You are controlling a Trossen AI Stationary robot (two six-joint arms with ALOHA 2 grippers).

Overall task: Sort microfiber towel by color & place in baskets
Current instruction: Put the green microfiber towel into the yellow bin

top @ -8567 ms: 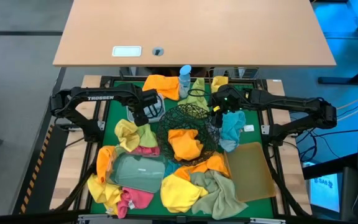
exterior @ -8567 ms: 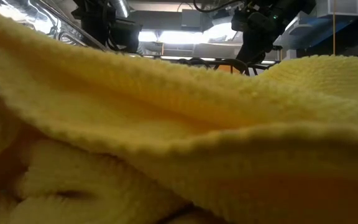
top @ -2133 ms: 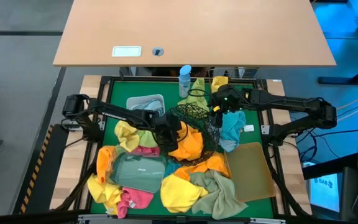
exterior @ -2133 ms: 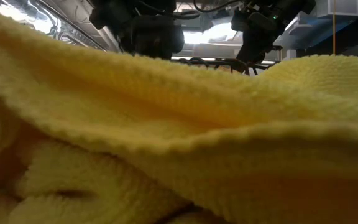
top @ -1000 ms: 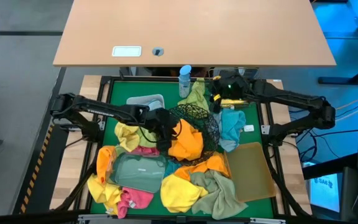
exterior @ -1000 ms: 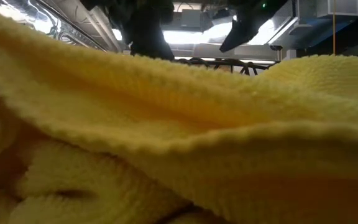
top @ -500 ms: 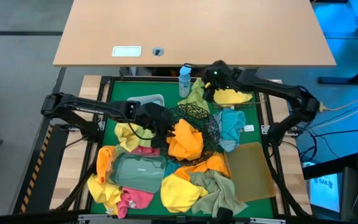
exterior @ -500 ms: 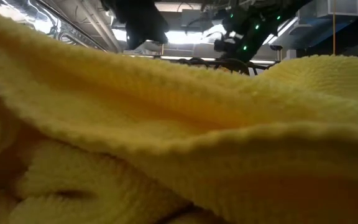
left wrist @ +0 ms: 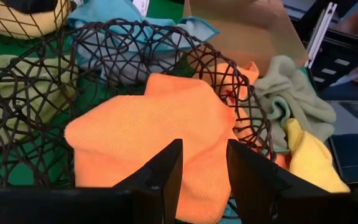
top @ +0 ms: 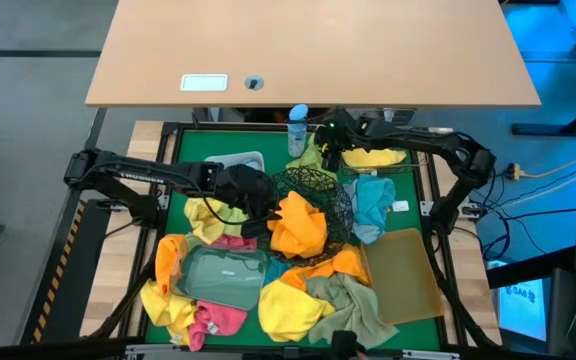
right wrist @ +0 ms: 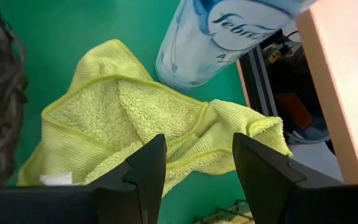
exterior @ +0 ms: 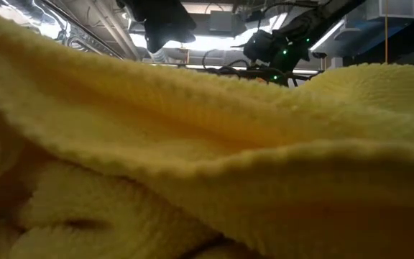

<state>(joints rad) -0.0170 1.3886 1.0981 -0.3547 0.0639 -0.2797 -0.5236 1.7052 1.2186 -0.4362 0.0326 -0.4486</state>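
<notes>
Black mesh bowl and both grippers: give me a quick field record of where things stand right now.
bowl: black wire-mesh bowl, mid-table
bowl contents: orange towel piled inside
left gripper: left gripper open, empty, just above the orange towel
right gripper: right gripper open, empty, over the lime-green towel
near right gripper: blue-capped bottle beside the lime-green towel

1. A robotics lab or test workroom, not a home.
2. At the centre, a green work mat (top: 190,150) sits inside a black metal frame (top: 434,215) carrying two dark arms.
3. At 12 o'clock stands a bare tan desk (top: 313,50).
4. At 3 o'clock, loose cables (top: 558,170) trail over blue floor.
5. The low view shows exposed ceiling ducts (exterior: 85,25) and strip lights (exterior: 225,42).
</notes>
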